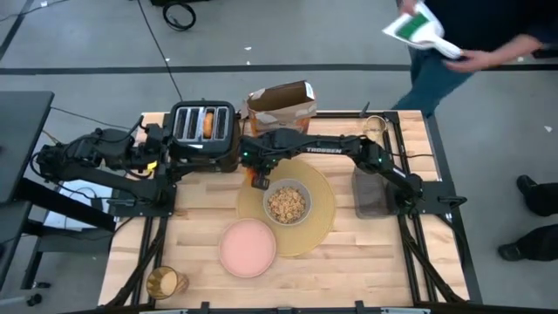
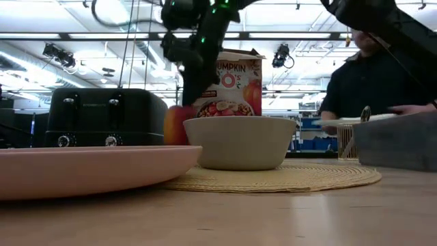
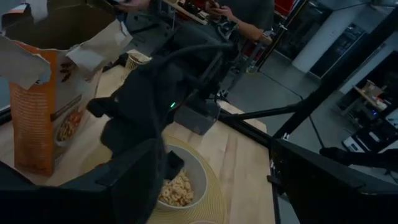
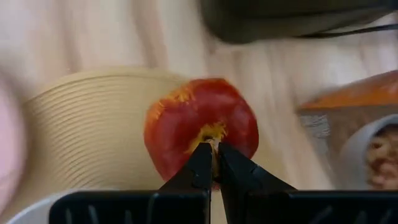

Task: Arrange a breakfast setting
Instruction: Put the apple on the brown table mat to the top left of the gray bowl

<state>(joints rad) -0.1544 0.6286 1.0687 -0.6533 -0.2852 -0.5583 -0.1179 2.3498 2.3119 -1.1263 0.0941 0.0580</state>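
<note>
My right gripper (image 4: 211, 155) reaches in from the right and is shut just above the red apple (image 4: 202, 127) at the far left rim of the round tan placemat (image 1: 318, 228). The apple also shows in the high view (image 1: 259, 181) and the low view (image 2: 175, 124). A grey bowl (image 1: 287, 202) of cereal stands on the mat. The pink plate (image 1: 248, 248) lies at the mat's near left edge. The amber glass (image 1: 164, 282) stands at the near left corner. Toasted bread (image 1: 209, 122) sticks up from a toaster slot. My left gripper (image 1: 187, 159) waits open by the toaster's near side. A spoon stands in the cup at the far right. My right gripper's two fingertips are closed and empty above the apple's top hollow. The fingers come from above, pointing down. The apple sits upright below them; the plate and bowl hide its underside, so whether it rests on the mat I cannot tell.
The black toaster (image 1: 203, 131) and an open cereal box (image 1: 281, 105) stand at the far edge. A small clear cup (image 1: 373, 125) is at the far right, a grey container (image 1: 370, 194) right of the mat. A person (image 1: 462, 52) moves beyond the far right corner.
</note>
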